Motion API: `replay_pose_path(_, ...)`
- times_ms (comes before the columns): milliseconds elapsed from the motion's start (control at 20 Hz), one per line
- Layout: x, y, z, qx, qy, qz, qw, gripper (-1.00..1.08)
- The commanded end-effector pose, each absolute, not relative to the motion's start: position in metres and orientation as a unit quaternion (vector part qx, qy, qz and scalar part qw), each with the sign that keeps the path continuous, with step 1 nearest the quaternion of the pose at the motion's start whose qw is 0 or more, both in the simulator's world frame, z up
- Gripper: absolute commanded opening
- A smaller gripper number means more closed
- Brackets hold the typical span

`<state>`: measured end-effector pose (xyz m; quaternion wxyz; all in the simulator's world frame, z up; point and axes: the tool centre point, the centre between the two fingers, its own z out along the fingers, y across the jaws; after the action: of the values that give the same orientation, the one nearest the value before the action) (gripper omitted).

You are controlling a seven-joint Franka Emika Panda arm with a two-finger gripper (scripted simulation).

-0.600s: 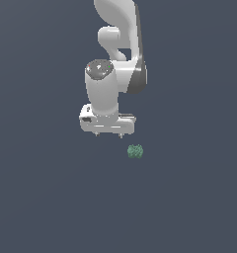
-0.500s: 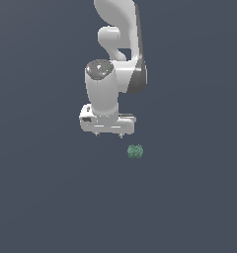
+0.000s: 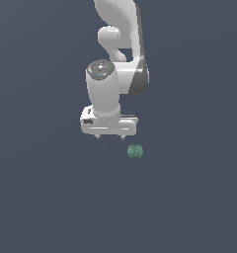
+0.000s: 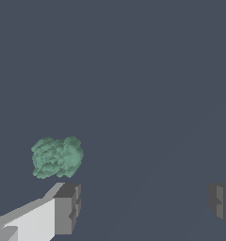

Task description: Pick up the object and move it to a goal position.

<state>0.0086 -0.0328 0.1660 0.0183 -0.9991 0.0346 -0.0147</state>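
Exterior view: we see the gripper (image 3: 110, 137) above the floor, fingers spread and empty; the green object (image 3: 135, 151) lies just beside it, toward the exterior view's right.
Wrist view: we note the object (image 4: 57, 157) outside the gap, near one fingertip (image 4: 68, 208).

A flat, uniform slate-blue-grey backdrop (image 3: 36, 197) fills the exterior view from edge to edge. No line separates floor from wall, so whether it is ground or a backdrop cannot be told. The light is soft and even. In the wrist view the same plain grey-blue surface (image 4: 133, 70) covers the whole picture, with a faint, slightly darker diagonal band crossing it. The surface carries no texture or pattern in either of the 2 views.
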Motion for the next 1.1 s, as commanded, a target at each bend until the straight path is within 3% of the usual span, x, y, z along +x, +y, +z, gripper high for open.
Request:
replay_pose_path(0, 0.009, -0.033, 0.166, -0.999, 0.033, -0.016, 0.019, 1.00)
replay_pose_path(1050, 0.010, -0.012, 0.153, -0.986, 0.163, -0.008, 0.019, 1.00)
